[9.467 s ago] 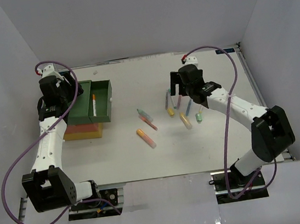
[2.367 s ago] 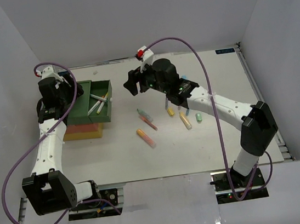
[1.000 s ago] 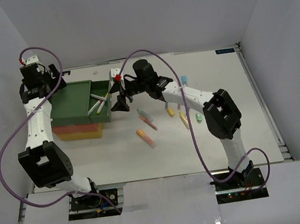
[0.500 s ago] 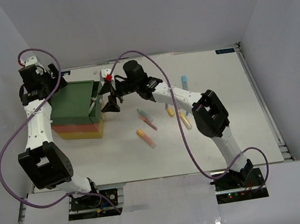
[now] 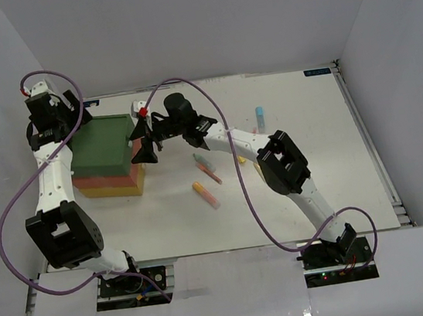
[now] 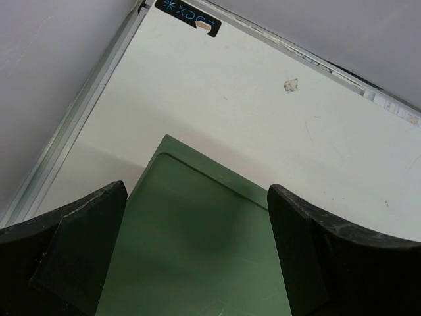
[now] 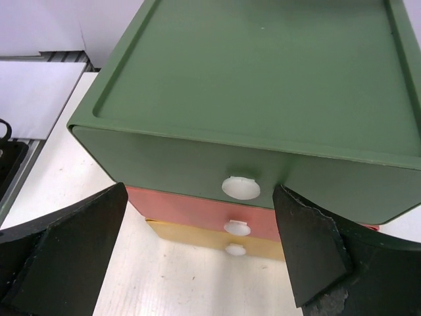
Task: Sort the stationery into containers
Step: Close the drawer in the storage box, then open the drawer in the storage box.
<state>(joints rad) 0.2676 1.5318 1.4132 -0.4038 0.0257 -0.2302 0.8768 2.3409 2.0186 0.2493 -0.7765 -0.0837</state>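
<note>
With the right pincer [image 7: 200, 220] spread apart before the white knob [image 7: 241, 187] of the shut green drawer [image 7: 263, 79] and the left pincer [image 6: 196, 220] likewise apart above the 3-drawer stack [image 5: 114, 188], treat the pens [image 5: 205, 194] lying on the desk [image 5: 327, 150] as light, stiff, slippery cylinders and grip each across its barrel's middle.

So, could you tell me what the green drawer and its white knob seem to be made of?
The green drawer looks like moulded plastic, matte with a soft sheen: uniform colour, rounded edges and a pressed rim on top. Its white knob appears to be smooth plastic too, though it is small in view.
</note>
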